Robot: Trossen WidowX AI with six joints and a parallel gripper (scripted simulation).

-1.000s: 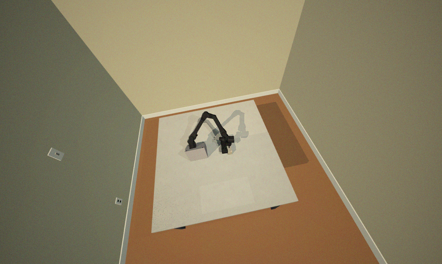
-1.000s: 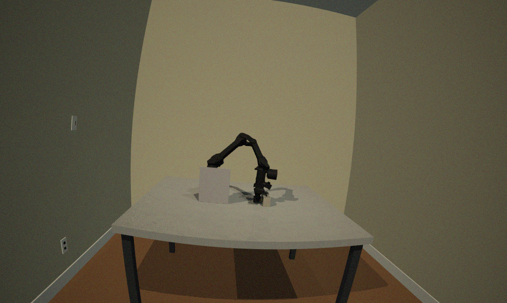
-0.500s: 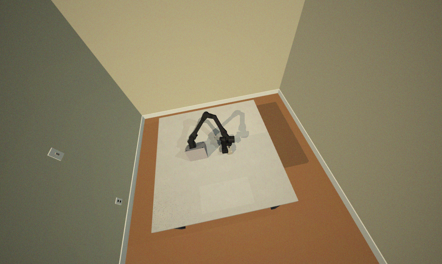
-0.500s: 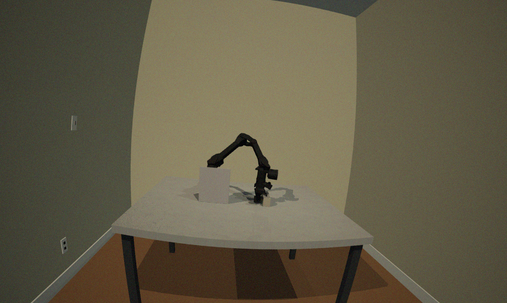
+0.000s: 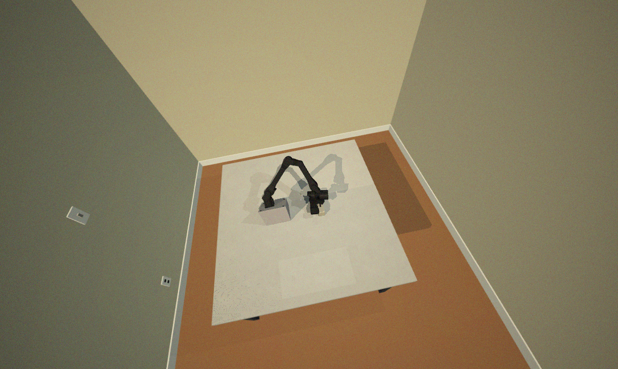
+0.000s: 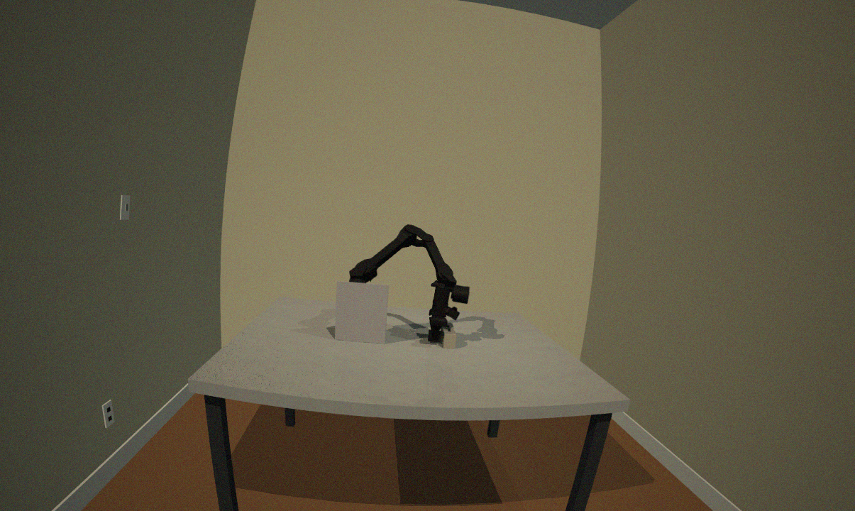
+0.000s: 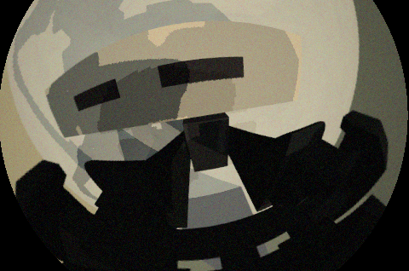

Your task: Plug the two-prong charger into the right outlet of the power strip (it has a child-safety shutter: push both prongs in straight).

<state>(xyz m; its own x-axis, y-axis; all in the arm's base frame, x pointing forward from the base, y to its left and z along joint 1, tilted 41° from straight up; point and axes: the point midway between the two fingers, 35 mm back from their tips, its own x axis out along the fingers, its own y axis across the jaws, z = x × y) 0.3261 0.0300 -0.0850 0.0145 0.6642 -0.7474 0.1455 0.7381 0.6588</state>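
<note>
The dark charger (image 7: pixel 207 143) is grasped between the fingertips of the gripper (image 5: pixel 315 210) (image 6: pixel 438 338) (image 7: pixel 204 130). In the wrist view its front end is seen right at the near edge of the beige power strip (image 7: pixel 264 71) (image 6: pixel 449 341) (image 5: pixel 321 212), where two dark rectangles are shown; the prongs cannot be made out. How far they are seated cannot be told. The strip is set on the pale table (image 5: pixel 320 257) (image 6: pixel 411 387), beside the claw.
</note>
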